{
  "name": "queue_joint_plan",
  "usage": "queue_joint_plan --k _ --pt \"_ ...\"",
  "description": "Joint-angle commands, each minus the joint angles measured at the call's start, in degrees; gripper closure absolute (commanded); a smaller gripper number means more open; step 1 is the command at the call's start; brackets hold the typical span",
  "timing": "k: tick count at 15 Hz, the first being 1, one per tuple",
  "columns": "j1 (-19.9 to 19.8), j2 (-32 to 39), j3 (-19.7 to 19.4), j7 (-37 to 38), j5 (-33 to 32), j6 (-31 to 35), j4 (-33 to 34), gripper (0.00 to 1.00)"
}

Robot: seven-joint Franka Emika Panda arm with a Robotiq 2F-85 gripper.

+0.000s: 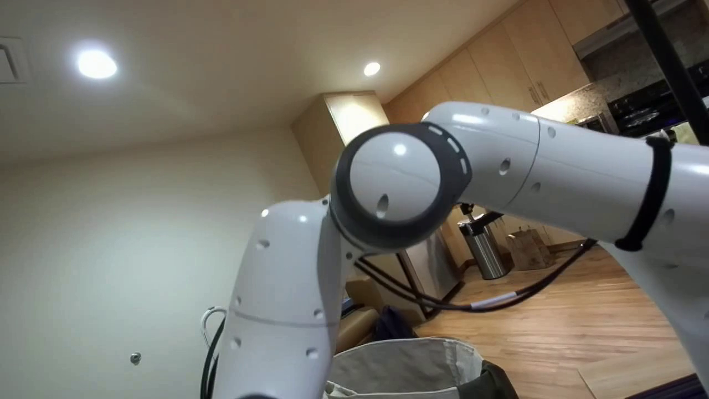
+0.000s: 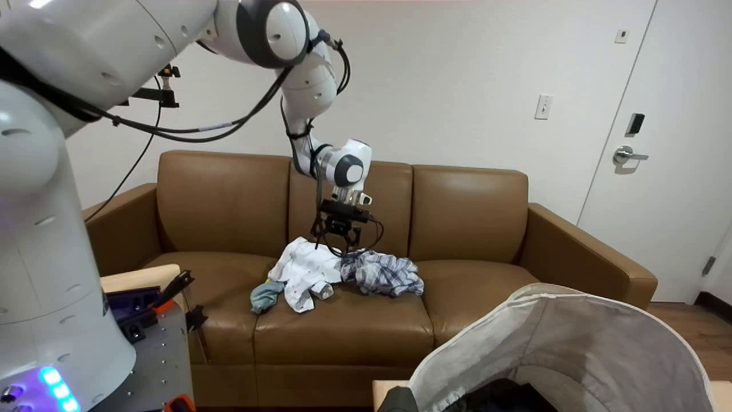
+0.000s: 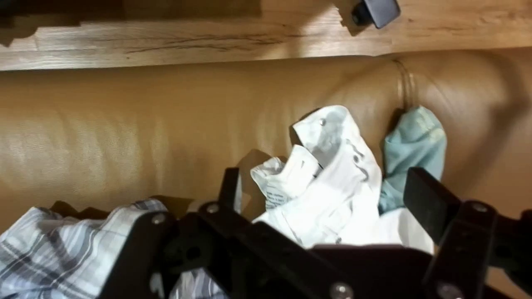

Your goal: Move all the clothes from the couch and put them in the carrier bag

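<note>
My claw (image 3: 326, 182) hangs over the couch (image 2: 343, 332), fingers (image 3: 430, 201) wide apart, holding nothing. In the wrist view the white shirt (image 3: 332, 201) lies between them, the teal cloth (image 3: 417, 143) is partly hidden by one finger, and the plaid shirt (image 3: 58, 253) sits off to the other side. The bag (image 2: 623, 332) gapes in front of the couch, well apart from all three. If I close too high, I may pinch only a loose fold, and the white shirt could slip free on the lift. Close off-centre and I might drag the teal cloth along, then drop it short. A trailing end could also snag the bag's rim and fold its soft side in.
</note>
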Motion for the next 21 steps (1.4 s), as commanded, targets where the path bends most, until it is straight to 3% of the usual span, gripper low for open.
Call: queue_joint_plan --k 1,3,4,7,10,15,18,21 --pt "6.8 9.8 -4.4 4.7 -11.2 1.5 10.3 0.00" --pt "10.1 13.4 -6.6 6.9 -16.4 2.3 15.0 0.00" --pt "6.4 10.5 -3.6 5.4 -13.8 1.6 10.1 0.00" --pt "7.4 12.1 -3.6 5.9 -14.3 1.5 11.6 0.00" --pt "9.2 12.1 -7.5 6.9 -20.8 13.5 10.1 0.00" --pt "6.7 16.2 -8.6 2.3 -27.0 31.3 12.6 0.00" --pt "1.4 22.5 -4.0 -5.5 -27.0 38.6 18.1 0.00" --pt "-7.2 30.8 8.1 -18.1 -27.7 35.0 26.2 0.00"
